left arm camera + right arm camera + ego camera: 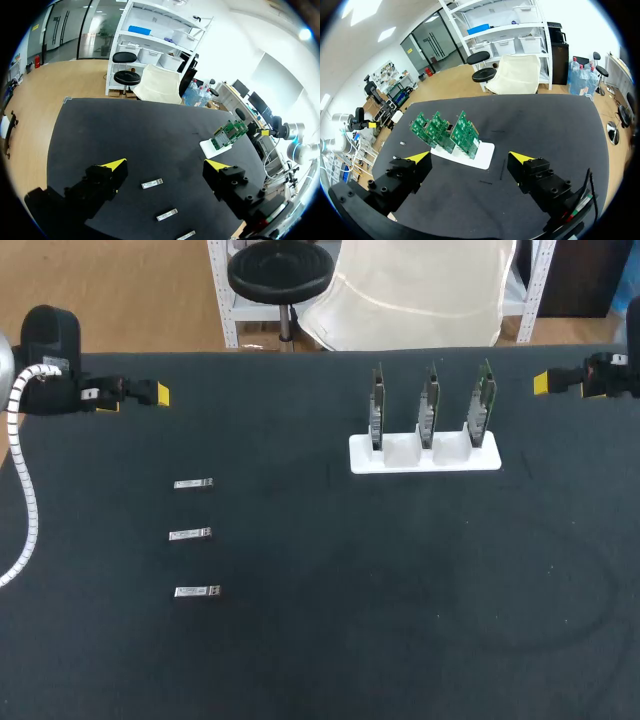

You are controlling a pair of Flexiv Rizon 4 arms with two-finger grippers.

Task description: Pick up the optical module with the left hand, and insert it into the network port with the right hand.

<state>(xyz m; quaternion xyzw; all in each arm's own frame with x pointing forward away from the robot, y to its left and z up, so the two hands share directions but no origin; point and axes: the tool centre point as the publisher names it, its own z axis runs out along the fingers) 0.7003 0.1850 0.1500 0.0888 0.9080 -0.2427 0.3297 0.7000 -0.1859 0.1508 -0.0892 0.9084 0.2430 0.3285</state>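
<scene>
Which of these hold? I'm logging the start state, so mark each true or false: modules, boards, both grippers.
1. Three optical modules lie in a column on the table. True.
2. The left gripper holds one of them. False: it is open and empty, apart from the optical modules.
3. The white holder carries three upright circuit boards. True.
4. The right gripper is shut on a board. False: it is open, off to the side of the circuit boards.
</scene>
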